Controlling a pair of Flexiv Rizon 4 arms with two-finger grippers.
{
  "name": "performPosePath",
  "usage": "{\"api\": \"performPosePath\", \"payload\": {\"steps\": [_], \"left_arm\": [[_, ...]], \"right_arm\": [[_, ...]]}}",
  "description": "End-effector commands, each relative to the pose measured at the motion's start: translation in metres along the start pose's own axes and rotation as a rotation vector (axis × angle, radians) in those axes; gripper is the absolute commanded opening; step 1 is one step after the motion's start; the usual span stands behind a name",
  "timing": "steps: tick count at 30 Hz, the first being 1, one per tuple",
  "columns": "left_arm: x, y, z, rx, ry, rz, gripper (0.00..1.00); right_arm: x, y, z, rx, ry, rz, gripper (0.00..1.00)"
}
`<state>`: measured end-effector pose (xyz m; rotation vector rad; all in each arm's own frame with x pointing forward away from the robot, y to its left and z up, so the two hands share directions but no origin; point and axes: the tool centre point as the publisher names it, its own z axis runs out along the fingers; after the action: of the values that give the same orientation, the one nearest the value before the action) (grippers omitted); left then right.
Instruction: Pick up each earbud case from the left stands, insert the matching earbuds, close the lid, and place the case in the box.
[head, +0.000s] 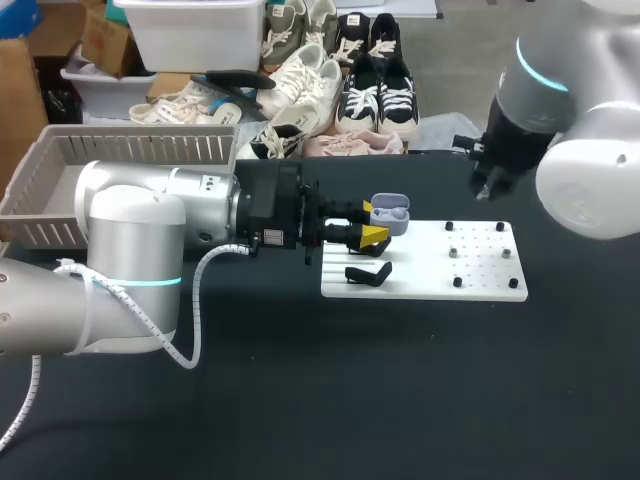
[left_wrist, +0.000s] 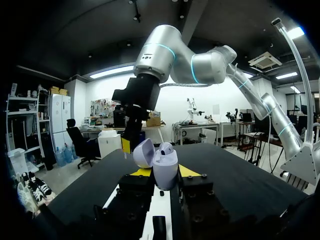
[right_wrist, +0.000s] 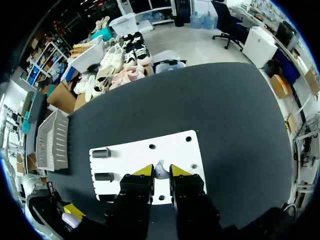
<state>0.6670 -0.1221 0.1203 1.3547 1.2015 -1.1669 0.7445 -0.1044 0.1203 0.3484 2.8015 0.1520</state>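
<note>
My left gripper (head: 372, 236) was clamped on the lavender earbud case (head: 389, 214). It held the case upright, lid open, over the far left corner of the white board (head: 425, 285), and a seated earbud (left_wrist: 166, 148) showed inside. My right gripper (right_wrist: 160, 171) hung above the board, its fingers nearly together and pinching a pale earbud (right_wrist: 160, 168). A grey basket (head: 140, 133) sat at the worktop's far left corner.

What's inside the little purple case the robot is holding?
One white earbud sticks up inside the open earbud case in the left gripper. The slot beside it is empty.
</note>
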Motion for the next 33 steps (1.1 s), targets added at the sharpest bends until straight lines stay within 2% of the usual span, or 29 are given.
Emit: {"api": "performPosePath", "payload": {"steps": [1, 3, 6, 14, 21, 25, 33], "left_arm": [[0.0, -0.001, 0.0, -0.005, 0.0, 0.001, 0.0], [0.0, -0.001, 0.0, -0.005, 0.0, 0.001, 0.0], [0.0, -0.001, 0.0, -0.005, 0.0, 0.001, 0.0], [0.0, -0.001, 0.0, -0.005, 0.0, 0.001, 0.0], [0.0, -0.001, 0.0, -0.005, 0.0, 0.001, 0.0], [0.0, -0.001, 0.0, -0.005, 0.0, 0.001, 0.0], [0.0, -0.001, 0.0, -0.005, 0.0, 0.001, 0.0]], "right_arm": [[0.013, -0.001, -0.071, 0.072, -0.001, -0.025, 0.0], [0.017, 0.002, -0.081, 0.18, 0.046, -0.062, 0.0], [0.027, 0.009, -0.098, 0.246, 0.09, -0.101, 0.0], [0.061, 0.055, -0.132, 0.199, 0.129, -0.186, 0.0], [0.084, 0.087, -0.147, 0.135, 0.177, -0.266, 0.0], [0.089, 0.092, -0.152, 0.097, 0.218, -0.25, 0.0], [0.089, 0.092, -0.152, 0.097, 0.218, -0.25, 0.0]]}}
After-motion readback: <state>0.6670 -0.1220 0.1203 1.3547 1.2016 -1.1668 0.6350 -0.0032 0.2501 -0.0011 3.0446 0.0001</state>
